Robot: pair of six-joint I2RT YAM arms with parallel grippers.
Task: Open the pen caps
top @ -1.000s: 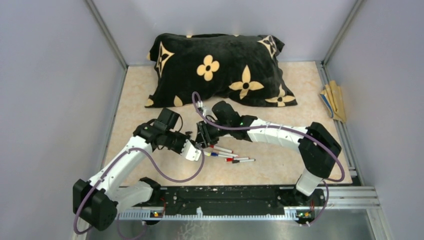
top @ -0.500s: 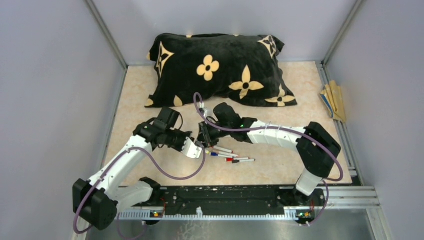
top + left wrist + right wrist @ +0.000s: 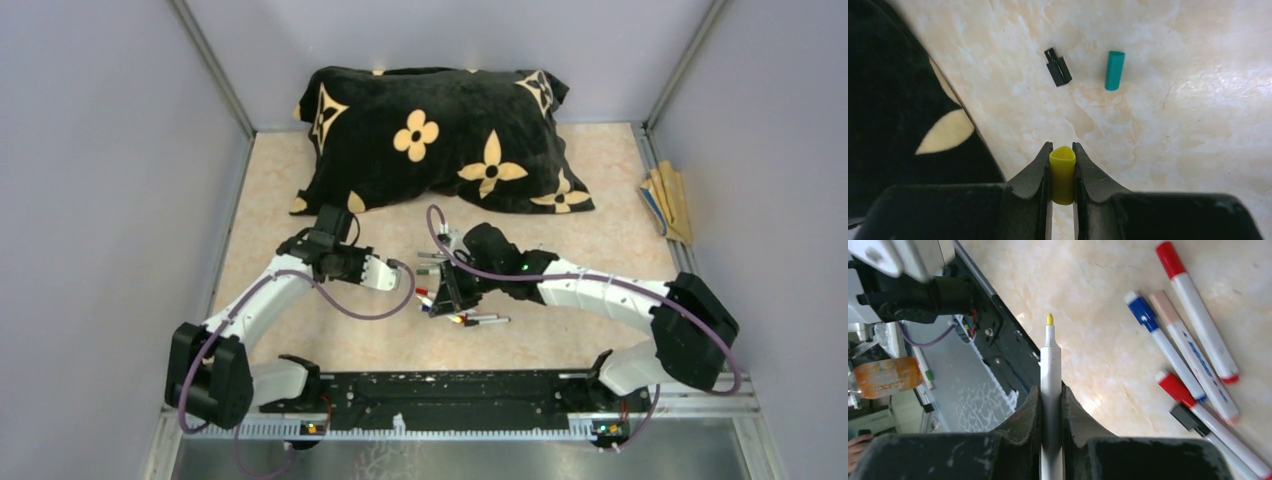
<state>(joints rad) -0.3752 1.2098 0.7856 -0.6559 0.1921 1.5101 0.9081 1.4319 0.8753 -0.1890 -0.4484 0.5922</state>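
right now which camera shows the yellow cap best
Left wrist view: the yellow cap sits large and sharp, clamped in the left end effector. In the top external view it is too small to make out. The right wrist view misses it, showing only the uncapped yellow-tipped pen.

Arms extended, apart; left pincer (image 3: 1062, 146) clamped on yellow cap (image 3: 1062, 176); right pincer (image 3: 1050, 390) clamped on yellow-tipped pen (image 3: 1050, 355).
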